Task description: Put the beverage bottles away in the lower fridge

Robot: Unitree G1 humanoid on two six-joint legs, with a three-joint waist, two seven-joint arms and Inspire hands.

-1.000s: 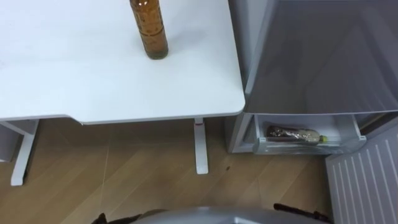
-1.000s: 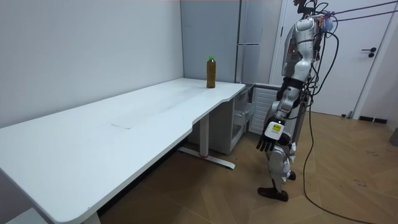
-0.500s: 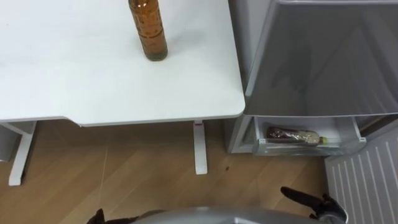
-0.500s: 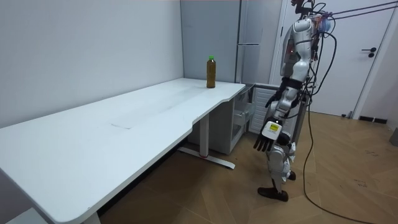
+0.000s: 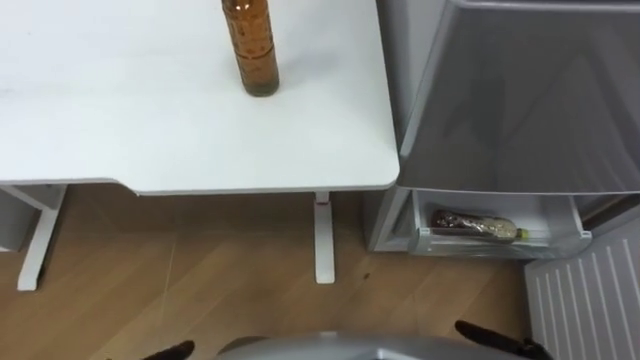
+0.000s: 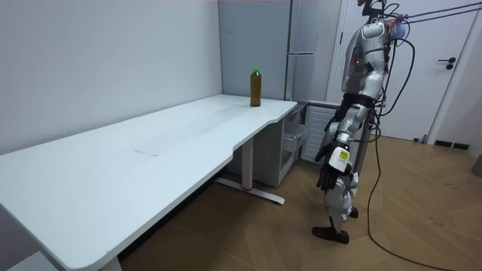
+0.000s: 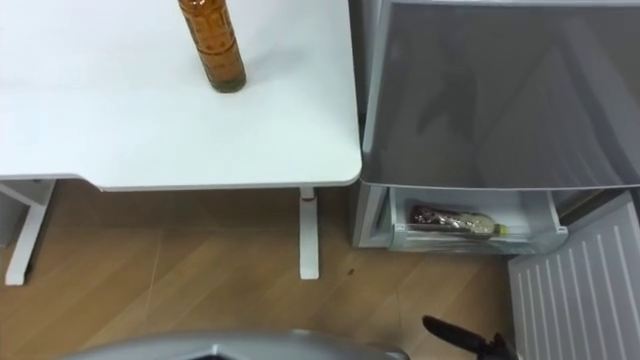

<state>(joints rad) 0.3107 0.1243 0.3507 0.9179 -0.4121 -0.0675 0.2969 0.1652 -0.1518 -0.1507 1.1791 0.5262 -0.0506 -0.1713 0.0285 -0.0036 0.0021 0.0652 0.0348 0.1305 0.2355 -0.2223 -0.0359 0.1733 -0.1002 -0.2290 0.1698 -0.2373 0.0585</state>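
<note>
Left eye view has one brown bottle (image 5: pixel 251 50) upright near the table's (image 5: pixel 120 130) right edge, toward its far side. A second bottle (image 5: pixel 475 224) lies in the open lower drawer (image 5: pixel 490 243) of the fridge (image 5: pixel 520 100) beside that edge. Both hands are empty, fingers relaxed: the right hand (image 5: pixel 492 336) low near the drawer, the left hand (image 6: pixel 328 178) hanging down. One drink looks stowed, and fetching the other is the step in hand. That calls for a reach across the table and a grasp round the bottle's body.

Silver-grey bot, blk hands (image 6: pixel 327 179), yellow-white wrist tag, blk cables.
</note>
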